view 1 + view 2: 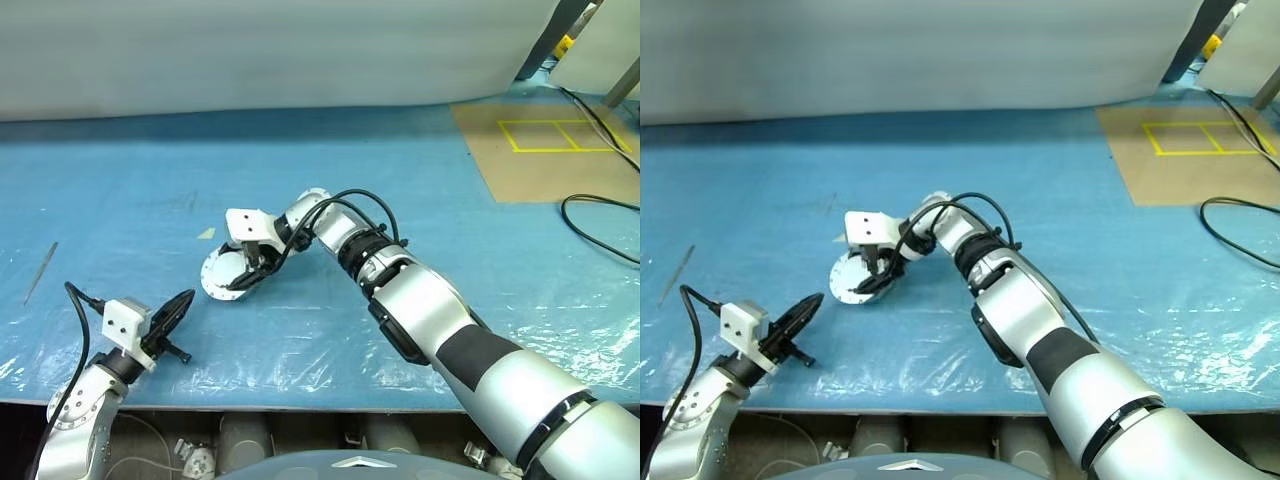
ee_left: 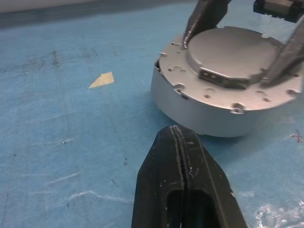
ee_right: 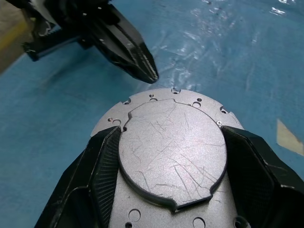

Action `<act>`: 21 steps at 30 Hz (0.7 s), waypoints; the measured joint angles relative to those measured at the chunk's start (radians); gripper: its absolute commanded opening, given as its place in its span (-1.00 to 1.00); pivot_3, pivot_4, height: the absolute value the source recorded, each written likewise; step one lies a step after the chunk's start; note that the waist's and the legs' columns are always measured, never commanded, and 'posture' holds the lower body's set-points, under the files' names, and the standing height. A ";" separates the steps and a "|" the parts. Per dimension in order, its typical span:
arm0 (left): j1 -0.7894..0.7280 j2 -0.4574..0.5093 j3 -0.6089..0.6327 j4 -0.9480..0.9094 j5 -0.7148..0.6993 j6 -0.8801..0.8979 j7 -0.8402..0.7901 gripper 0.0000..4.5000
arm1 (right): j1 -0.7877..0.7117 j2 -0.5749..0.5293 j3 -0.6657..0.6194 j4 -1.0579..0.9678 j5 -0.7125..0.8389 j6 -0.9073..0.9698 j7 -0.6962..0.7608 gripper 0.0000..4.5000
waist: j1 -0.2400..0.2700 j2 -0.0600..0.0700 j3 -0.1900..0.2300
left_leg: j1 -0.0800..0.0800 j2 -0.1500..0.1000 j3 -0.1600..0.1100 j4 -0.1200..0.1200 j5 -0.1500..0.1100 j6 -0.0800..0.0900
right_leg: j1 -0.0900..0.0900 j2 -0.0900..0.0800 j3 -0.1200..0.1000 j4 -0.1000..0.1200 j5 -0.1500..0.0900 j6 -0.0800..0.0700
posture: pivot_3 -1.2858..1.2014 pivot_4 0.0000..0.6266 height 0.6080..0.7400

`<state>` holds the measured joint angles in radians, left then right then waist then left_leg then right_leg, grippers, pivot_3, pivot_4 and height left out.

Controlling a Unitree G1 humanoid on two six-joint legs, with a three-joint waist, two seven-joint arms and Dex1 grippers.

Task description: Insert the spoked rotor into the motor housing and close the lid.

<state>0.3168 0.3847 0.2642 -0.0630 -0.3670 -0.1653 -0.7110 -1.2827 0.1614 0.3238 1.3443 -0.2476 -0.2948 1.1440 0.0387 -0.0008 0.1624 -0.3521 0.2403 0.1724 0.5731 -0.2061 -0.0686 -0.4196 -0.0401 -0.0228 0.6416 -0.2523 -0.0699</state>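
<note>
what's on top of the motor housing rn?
A flat grey lid covers the motor housing, with the right gripper jaws either side of the raised plate. Rotor and windings are covered, not visible.

Scratched matt metal lid [image 3: 171, 152]

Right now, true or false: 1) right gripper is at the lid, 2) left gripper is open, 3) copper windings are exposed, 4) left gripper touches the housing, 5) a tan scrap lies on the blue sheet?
1) True: the right gripper has a finger on each side of the raised lid.
2) False: the left gripper is shut, holding nothing.
3) False: the lid covers the housing; no windings show.
4) False: it sits just short of the housing.
5) True: the tan scrap lies on the blue sheet beside the housing.
</note>
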 measured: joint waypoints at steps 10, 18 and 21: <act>0.024 -0.019 -0.011 -0.029 0.014 -0.010 0.021 -1.00 | 0.000 0.002 -0.019 0.015 -0.023 0.028 -0.090 0.32 | 0.000 0.000 0.000 | 0.000 0.000 0.000 0.000 0.000 0.000 | 0.000 0.000 0.000 0.000 0.000 0.000 | 0.03 -0.52 1.00; 0.034 -0.019 -0.022 -0.072 0.016 0.004 0.047 -1.00 | 0.000 0.002 -0.062 0.019 -0.022 0.080 -0.121 0.32 | 0.001 0.000 0.000 | 0.000 0.000 0.000 0.000 0.000 0.000 | 0.000 0.000 0.000 0.000 0.000 0.000 | 0.03 -0.52 1.00; 0.031 -0.019 -0.026 -0.078 0.016 0.014 0.055 -1.00 | 0.001 0.002 -0.080 0.021 -0.022 0.099 -0.139 0.32 | 0.000 0.000 0.000 | 0.000 0.000 0.000 0.000 0.000 0.000 | 0.000 0.000 0.000 0.000 0.000 0.000 | 0.03 -0.52 1.00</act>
<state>0.3478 0.3657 0.2384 -0.1405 -0.3513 -0.1513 -0.6563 -1.2817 0.1633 0.2435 1.3654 -0.2693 -0.1956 1.0047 0.0389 -0.0008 0.1625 -0.3521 0.2403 0.1724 0.5732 -0.2061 -0.0687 -0.4196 -0.0400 -0.0227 0.6416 -0.2522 -0.0699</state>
